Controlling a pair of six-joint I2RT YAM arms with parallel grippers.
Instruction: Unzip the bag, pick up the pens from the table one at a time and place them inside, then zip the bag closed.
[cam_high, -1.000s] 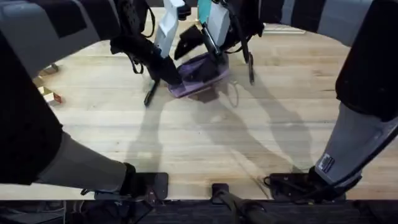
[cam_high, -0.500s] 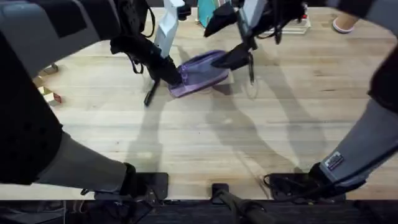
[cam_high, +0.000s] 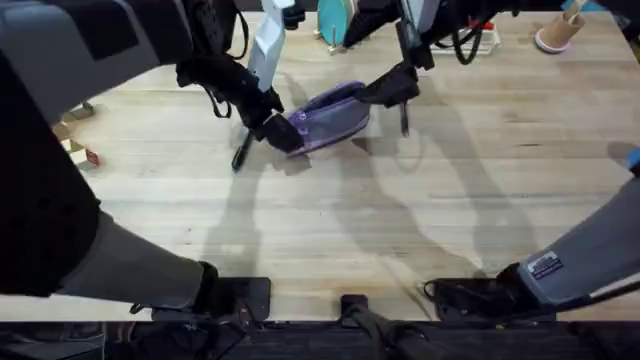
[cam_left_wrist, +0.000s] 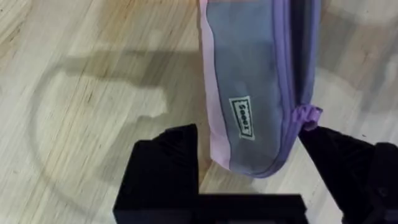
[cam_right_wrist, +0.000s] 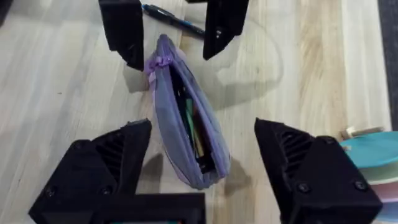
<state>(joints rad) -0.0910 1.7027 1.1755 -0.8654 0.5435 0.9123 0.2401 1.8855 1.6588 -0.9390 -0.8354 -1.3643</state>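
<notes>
**What my two arms looked like**

My arms wore grey shells on their big links, darker at the joints, with black bases bolted at the near edge. A small white label with dark print sat on my right arm's lower link. Black cables looped near both wrists. My left gripper (cam_high: 283, 133) and right gripper (cam_high: 397, 88) were matte black, their blocky fingers (cam_right_wrist: 112, 163) ribbed on the inner faces.
</notes>
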